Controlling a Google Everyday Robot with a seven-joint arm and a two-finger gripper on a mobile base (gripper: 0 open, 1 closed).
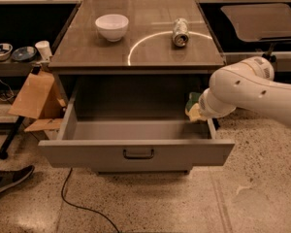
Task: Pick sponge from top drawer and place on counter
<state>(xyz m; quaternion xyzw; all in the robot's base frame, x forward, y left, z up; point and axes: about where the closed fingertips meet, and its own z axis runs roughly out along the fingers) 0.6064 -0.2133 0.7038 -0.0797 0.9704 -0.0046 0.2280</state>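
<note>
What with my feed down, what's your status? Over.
Gripper at right end of top drawer, at the sponge. Sponge not yet on counter. Bowl and can occupy counter's far half.

The bench (87, 52), dark and glossy, is carrying a white bowl (112, 26) toward its back left. A silvery can (180, 32) is lying on its side on the thin white arc (134, 46), well apart from the bowl. The claw (199, 111) is hanging below, at the open drawer's (136, 152) right end.
</note>
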